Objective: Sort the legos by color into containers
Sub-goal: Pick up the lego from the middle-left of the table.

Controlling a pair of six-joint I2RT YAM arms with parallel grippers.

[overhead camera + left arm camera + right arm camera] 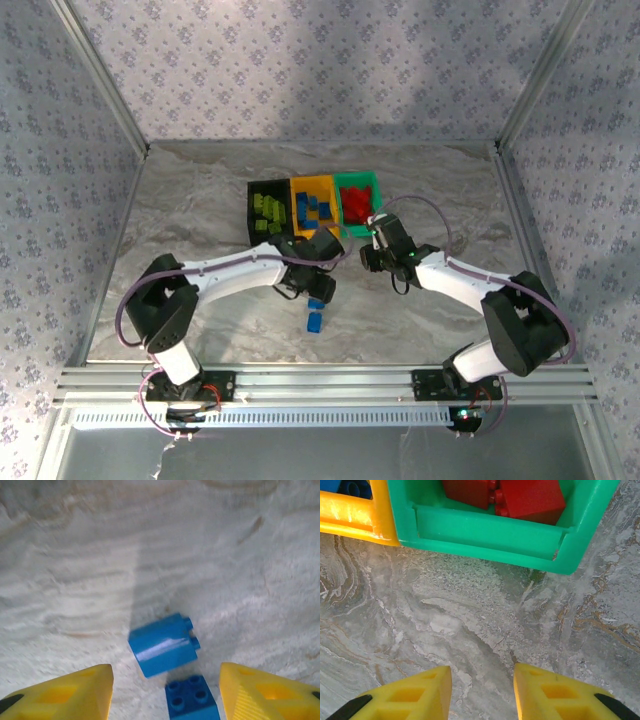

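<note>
Two blue legos lie on the marble table under my left gripper (165, 697). One rests on its side (162, 645) just ahead of the fingertips. The other sits studs up (191, 697) between the open yellow fingers, nearer the right one, with gaps on both sides. From above, the left gripper (318, 290) hovers over these bricks (314, 322). My right gripper (482, 695) is open over bare table just in front of the green container (490, 537), which holds red legos (530, 497). The orange-yellow container (313, 208) holds blue legos and the black container (252, 205) holds lime green ones.
The three bins stand side by side at the table's middle back. Patterned walls and metal frame posts (100, 70) enclose the table. The right arm's cable (440, 215) loops beside the green bin.
</note>
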